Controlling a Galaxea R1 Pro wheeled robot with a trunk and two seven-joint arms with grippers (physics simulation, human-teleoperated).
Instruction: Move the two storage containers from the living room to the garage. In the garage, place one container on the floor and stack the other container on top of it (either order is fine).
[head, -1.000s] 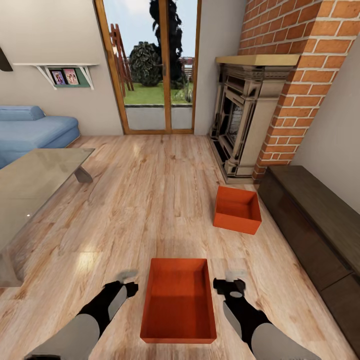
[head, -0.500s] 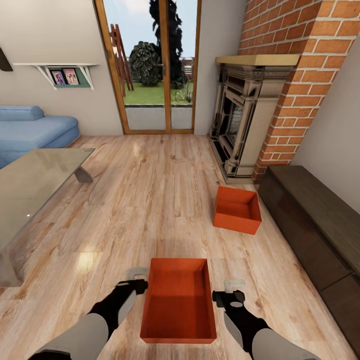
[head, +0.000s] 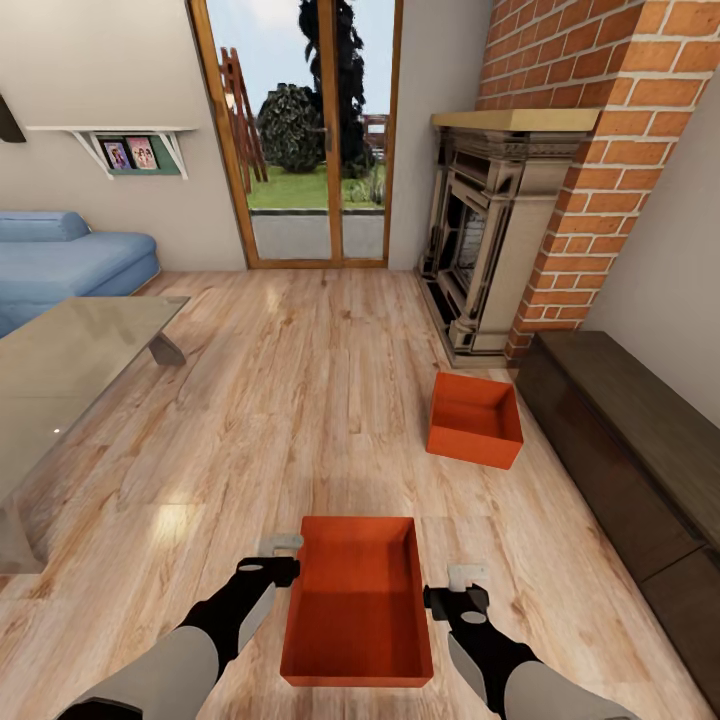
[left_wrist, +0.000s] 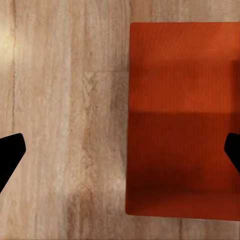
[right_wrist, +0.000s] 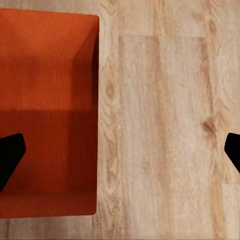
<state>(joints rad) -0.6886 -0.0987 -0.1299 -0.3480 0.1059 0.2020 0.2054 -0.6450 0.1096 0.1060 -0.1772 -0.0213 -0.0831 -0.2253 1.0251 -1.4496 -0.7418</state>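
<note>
Near bin on the wood floor, left gripper at 9 o'clock, right gripper at 3; both gape open astride its side walls; likely next: close and lift.

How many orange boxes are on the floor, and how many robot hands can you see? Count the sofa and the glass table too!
Orange storage containers: 2, the near one and the far one
Robot tools: 2, the left tool and the right tool
Blue sofa: 1
Glass-topped table: 1
Total: 6
</note>
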